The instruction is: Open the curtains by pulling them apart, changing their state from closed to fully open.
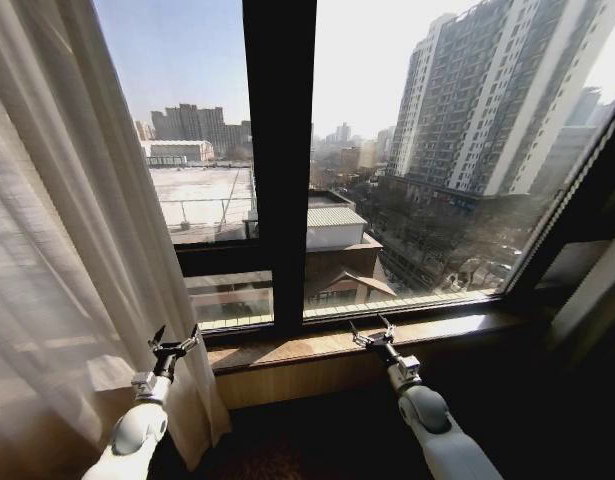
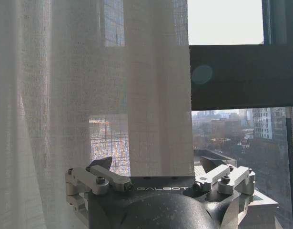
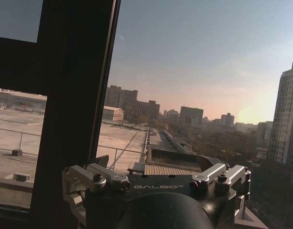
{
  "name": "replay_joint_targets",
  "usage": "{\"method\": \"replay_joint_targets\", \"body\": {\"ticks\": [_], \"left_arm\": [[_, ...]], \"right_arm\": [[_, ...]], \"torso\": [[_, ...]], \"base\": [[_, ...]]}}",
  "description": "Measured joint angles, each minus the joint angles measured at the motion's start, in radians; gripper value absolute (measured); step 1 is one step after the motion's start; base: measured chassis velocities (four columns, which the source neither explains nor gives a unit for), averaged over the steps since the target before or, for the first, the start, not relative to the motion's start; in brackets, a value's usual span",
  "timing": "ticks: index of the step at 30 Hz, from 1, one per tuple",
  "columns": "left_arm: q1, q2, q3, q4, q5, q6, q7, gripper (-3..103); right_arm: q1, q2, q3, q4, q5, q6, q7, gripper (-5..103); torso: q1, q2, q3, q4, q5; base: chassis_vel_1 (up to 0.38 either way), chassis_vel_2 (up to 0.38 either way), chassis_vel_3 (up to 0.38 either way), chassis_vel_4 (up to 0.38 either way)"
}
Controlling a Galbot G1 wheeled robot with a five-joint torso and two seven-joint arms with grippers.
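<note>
Both claws spread; left claw [image 1: 174,343] beside curtains [image 1: 57,250] edge.

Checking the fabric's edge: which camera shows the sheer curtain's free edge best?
The left wrist view: the curtain hangs close, its edge crisp above the open left gripper. The head view shows the panel wider, gathered left.

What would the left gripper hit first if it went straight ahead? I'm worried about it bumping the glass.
Probably the sheer curtain: the open left gripper faces its edge, with window glass behind. Depth is unclear.
</note>
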Motion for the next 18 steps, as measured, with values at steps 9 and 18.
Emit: {"method": "replay_joint_targets", "body": {"ticks": [9,18], "left_arm": [[-0.172,0.021,0.037,0.174,-0.025,-0.013,0.061,96],[-0.147,0.001,0.007,0.176,-0.041,-0.028,0.056,64]], "right_arm": [[0.0,0.0,0.0,0.0,0.0,0.0,0.0,100],[0.0,0.0,0.0,0.0,0.0,0.0,0.0,100]], "torso": [[0.0,0.0,0.0,-0.0003,-0.0001],[0.0,0.0,0.0,-0.0002,-0.0001]], "base": [[0.0,0.0,0.0,0.0],[0.0,0.0,0.0,0.0]]}}
